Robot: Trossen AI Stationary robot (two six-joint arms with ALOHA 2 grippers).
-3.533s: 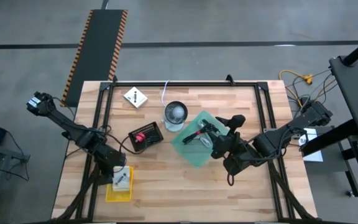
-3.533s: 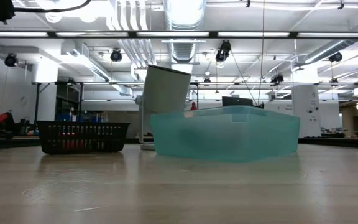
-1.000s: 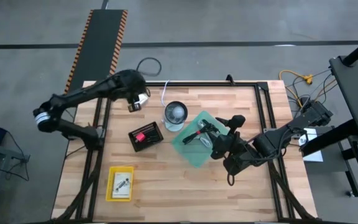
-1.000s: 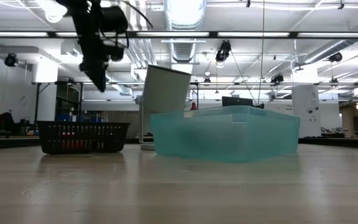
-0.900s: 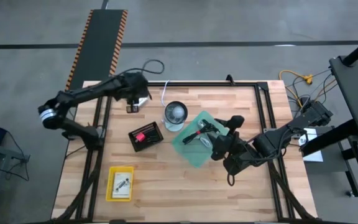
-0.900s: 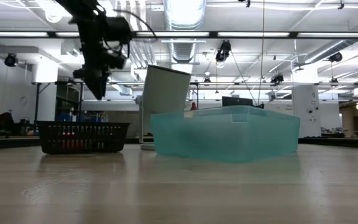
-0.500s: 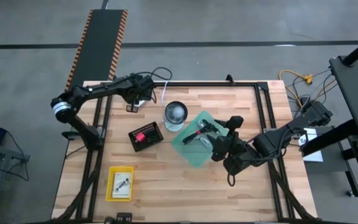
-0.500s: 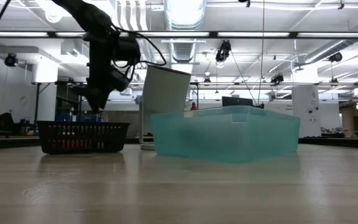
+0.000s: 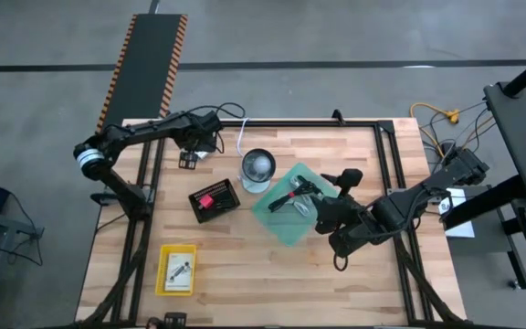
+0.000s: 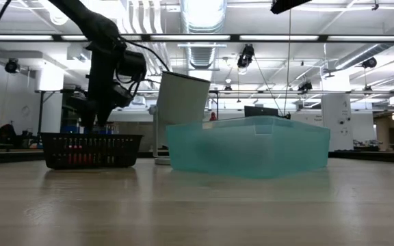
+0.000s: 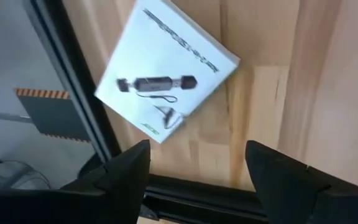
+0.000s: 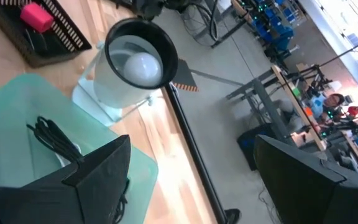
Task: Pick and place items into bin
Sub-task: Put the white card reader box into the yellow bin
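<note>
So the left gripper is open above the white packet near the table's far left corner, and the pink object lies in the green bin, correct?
Not quite: the high view shows the pink object in the black basket. The left gripper is open above the white packet.

Left gripper (image 9: 188, 157) swung from lower left to upper left of frame, lowered over white packet (image 11: 166, 73), fingers spread.
</note>
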